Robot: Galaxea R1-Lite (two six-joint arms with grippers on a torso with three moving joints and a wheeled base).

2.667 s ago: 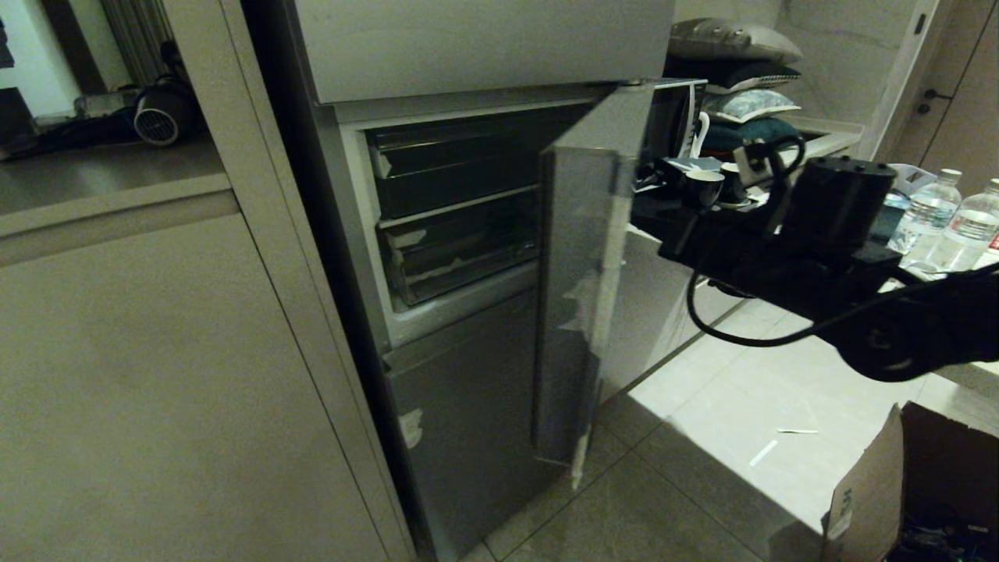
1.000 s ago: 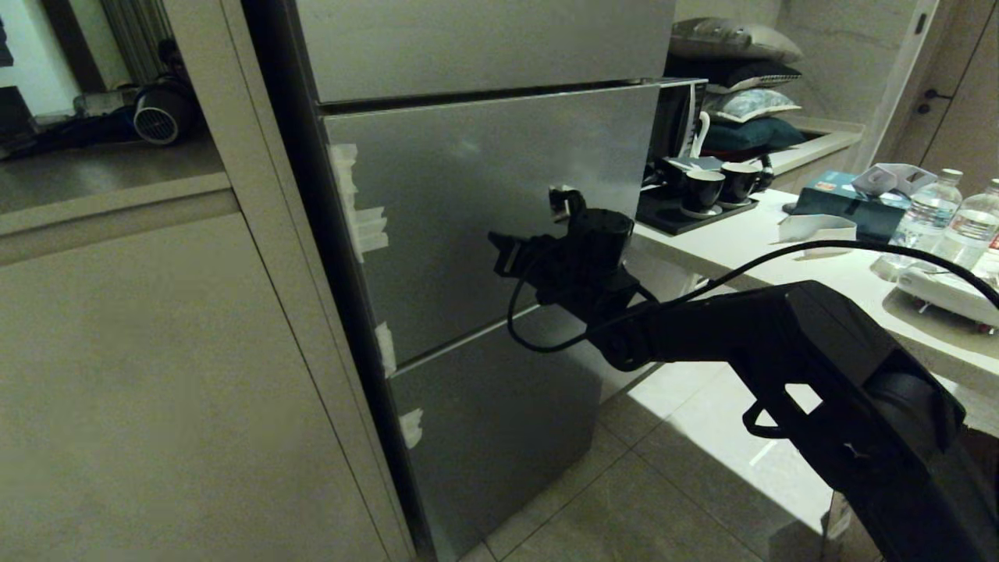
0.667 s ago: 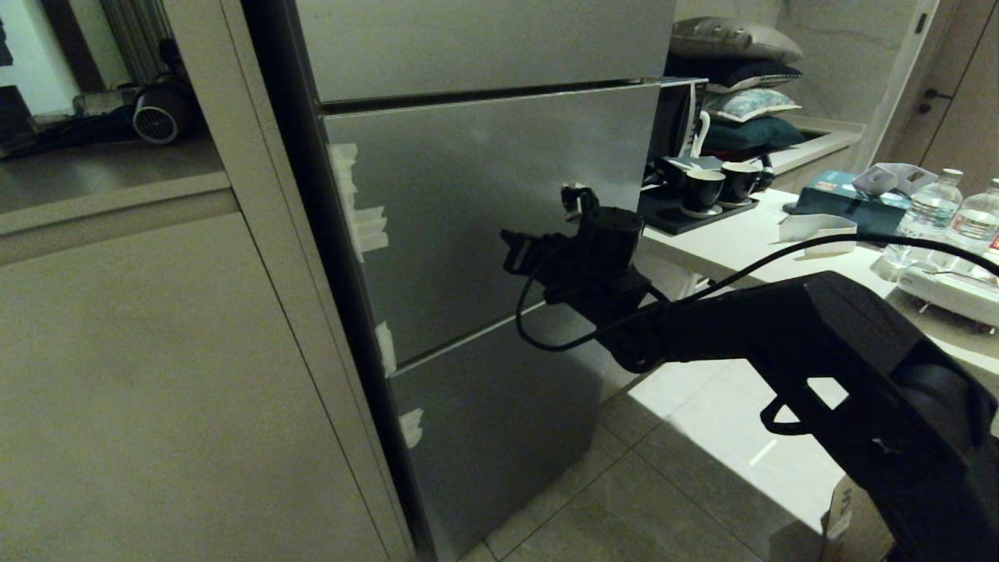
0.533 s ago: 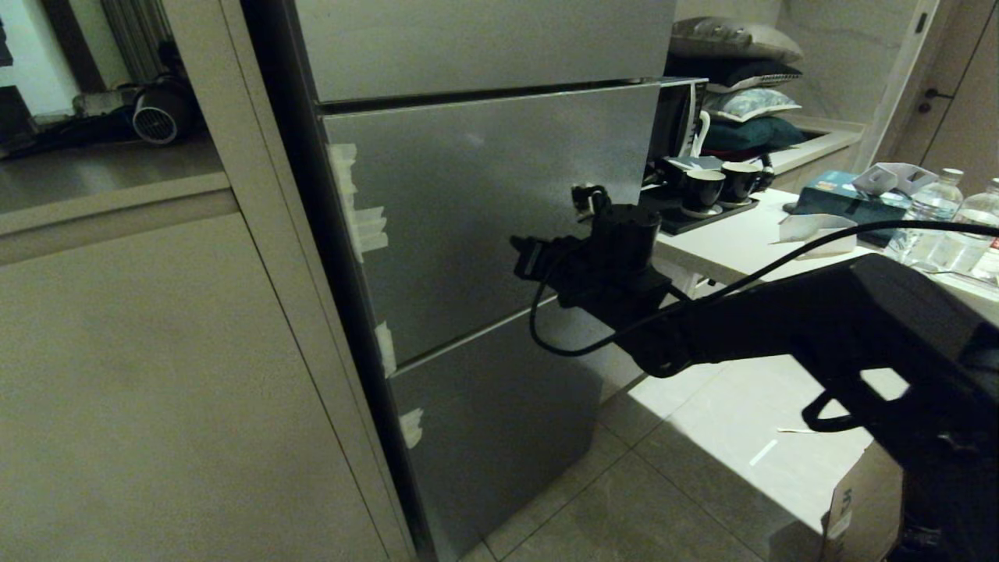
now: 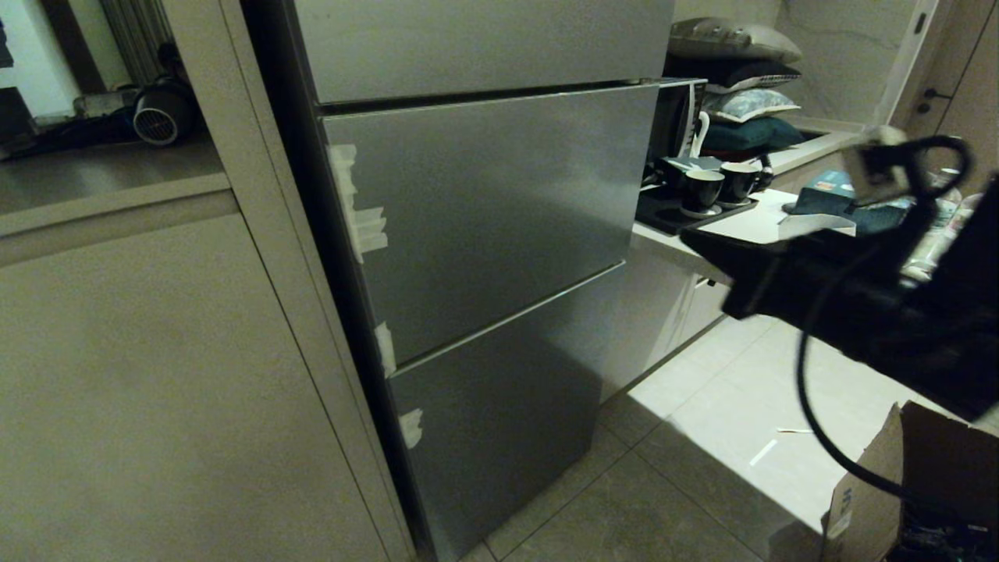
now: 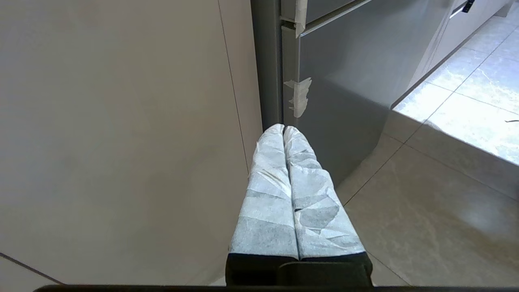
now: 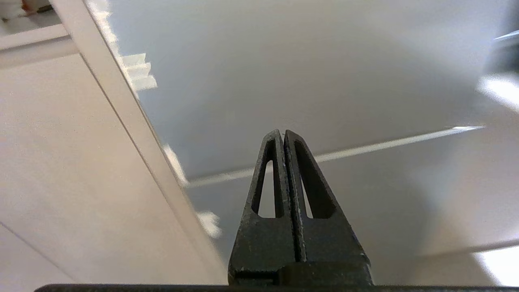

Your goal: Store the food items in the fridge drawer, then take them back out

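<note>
The grey fridge's middle door (image 5: 492,203) is closed, so the fridge drawer and the food items are hidden. My right gripper (image 7: 283,133) is shut and empty. It faces the door front from a distance. In the head view the right arm (image 5: 858,312) reaches in from the right, in front of the counter and clear of the fridge. My left gripper (image 6: 283,127), its fingers wrapped in white tape, is shut on nothing. It points toward the fridge's lower left edge from a distance.
White tape scraps (image 5: 367,222) line the door's left edge. A beige cabinet panel (image 5: 156,351) stands left of the fridge. To the right, a counter (image 5: 749,226) carries dark cups (image 5: 706,187) and a teal box (image 5: 823,195). An open cardboard box (image 5: 921,484) sits on the tiled floor.
The fridge door, open earlier with the drawers showing, is closed. The right gripper was at the door front a second ago and has since drawn back to the right.
</note>
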